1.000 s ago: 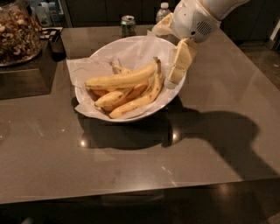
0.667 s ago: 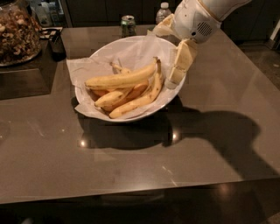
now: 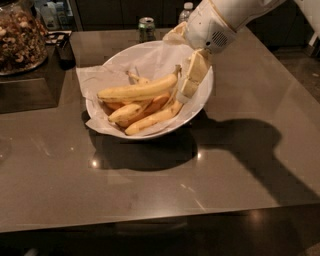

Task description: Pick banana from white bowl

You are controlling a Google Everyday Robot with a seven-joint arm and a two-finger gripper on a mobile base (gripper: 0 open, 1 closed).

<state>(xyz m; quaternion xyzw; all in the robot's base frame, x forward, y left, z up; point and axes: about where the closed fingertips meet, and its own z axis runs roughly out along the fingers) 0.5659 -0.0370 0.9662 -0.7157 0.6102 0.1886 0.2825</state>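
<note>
The white bowl point(image 3: 202, 107), lined with crumpled white paper, sits at the middle of the dark table. The banana point(image 3: 137, 91), long and pale yellow, lies across the top of the pile, its stem pointing right. Shorter orange-brown bananas point(image 3: 134, 111) lie under it, and a slim curved one point(image 3: 136, 77) lies behind it. My gripper point(image 3: 191, 79) hangs from the white arm at the upper right and reaches down into the bowl's right side, just right of the banana's stem end. It holds nothing that I can see.
A green can point(image 3: 146, 28) and a water bottle point(image 3: 185, 11) stand behind the bowl. A glass jar of nuts point(image 3: 17, 37) and a small dark object point(image 3: 65, 49) are at the far left. The table's front edge point(image 3: 160, 220) runs below.
My gripper has moved slightly left and down, deeper into the bowl and closer to the banana's stem end. The bananas and bowl have not moved.
</note>
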